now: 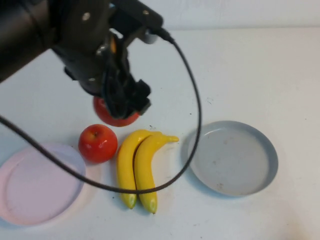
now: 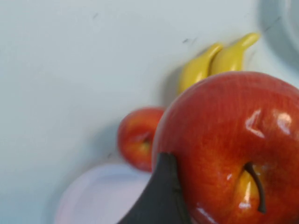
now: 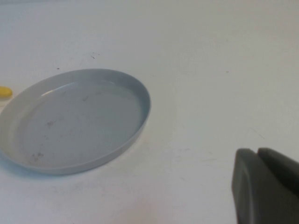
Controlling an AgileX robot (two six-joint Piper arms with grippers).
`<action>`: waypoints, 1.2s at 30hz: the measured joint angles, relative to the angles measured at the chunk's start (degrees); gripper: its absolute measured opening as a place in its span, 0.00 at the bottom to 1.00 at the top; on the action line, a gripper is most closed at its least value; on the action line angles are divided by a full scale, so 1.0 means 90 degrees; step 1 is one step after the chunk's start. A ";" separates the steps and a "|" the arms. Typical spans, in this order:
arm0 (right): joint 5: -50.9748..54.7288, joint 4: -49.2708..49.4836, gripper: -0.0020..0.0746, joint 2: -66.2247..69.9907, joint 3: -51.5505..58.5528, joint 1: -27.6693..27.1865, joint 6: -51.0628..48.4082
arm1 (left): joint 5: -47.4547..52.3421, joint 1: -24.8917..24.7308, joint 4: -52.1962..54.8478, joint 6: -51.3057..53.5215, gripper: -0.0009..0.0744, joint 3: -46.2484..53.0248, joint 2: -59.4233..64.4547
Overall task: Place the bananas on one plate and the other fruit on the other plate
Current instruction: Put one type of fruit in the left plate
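My left gripper (image 1: 120, 107) is clamped around one red apple (image 1: 116, 117), wide jaws on either side of it; it's off the white table (image 1: 240, 70). From the left wrist one dark finger (image 2: 161, 196) presses on its skin. The second apple (image 1: 98, 143) sits on the table just beside the pink plate (image 1: 37, 185), not on it. The bananas (image 1: 137, 167) lie as a joined pair between that apple and the grey-blue plate (image 1: 232, 157), on neither plate. My right gripper (image 3: 266, 186) is closed, holding nothing, low over the table near the grey-blue plate.
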 joint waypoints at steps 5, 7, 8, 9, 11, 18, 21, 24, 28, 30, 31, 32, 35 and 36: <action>0.0000 0.0000 0.00 0.0000 0.0000 0.0000 0.0000 | 0.0019 0.0754 0.0097 -0.0071 0.77 0.1149 -0.0770; 0.0000 0.0000 0.00 0.0000 0.0000 0.0000 0.0000 | 0.0030 0.1111 0.0111 -0.0089 0.77 0.1710 -0.0982; 0.0000 0.0000 0.00 0.0000 0.0000 0.0000 0.0000 | 0.0030 0.1316 0.0122 -0.0087 0.77 0.1976 -0.1073; 0.0000 0.0000 0.00 0.0000 0.0000 0.0000 0.0000 | 0.0030 0.1516 0.0122 -0.0117 0.77 0.2230 -0.1134; 0.0000 0.0000 0.00 0.0000 0.0000 0.0000 0.0000 | 0.0030 0.1880 0.0092 -0.0154 0.77 0.2645 -0.1184; 0.0000 0.0000 0.00 0.0000 0.0000 0.0000 0.0000 | -0.0819 0.2520 -0.0303 -0.0203 0.77 0.3669 -0.1055; 0.0000 0.0000 0.00 0.0000 0.0000 0.0000 0.0000 | -0.0941 0.2665 -0.0361 -0.0154 0.77 0.3714 -0.0847; 0.0000 0.0000 0.00 0.0000 0.0000 0.0000 0.0000 | -0.1116 0.2726 -0.0374 -0.0075 0.77 0.3714 -0.0590; 0.0000 0.0000 0.00 0.0000 0.0000 0.0000 0.0000 | -0.1200 0.2726 -0.0388 -0.0059 0.84 0.3714 -0.0291; 0.0000 0.0000 0.00 0.0000 0.0000 0.0000 0.0000 | -0.1233 0.2726 -0.0388 -0.0154 0.89 0.3714 -0.0206; 0.0000 0.0000 0.00 0.0000 0.0000 0.0000 0.0000 | -0.1233 0.2726 -0.0376 -0.0191 0.90 0.3714 -0.0203; 0.0000 0.0000 0.00 0.0000 0.0000 0.0000 0.0000 | -0.1219 0.2726 -0.0376 -0.0222 0.90 0.3688 -0.0203; 0.0000 0.0000 0.00 0.0000 0.0000 0.0000 0.0000 | -0.0998 0.2726 -0.0376 -0.0261 0.90 0.3472 -0.0227; 0.0000 0.0000 0.00 0.0000 0.0000 0.0000 0.0000 | -0.0909 0.2726 -0.0409 -0.0277 0.90 0.3368 -0.0259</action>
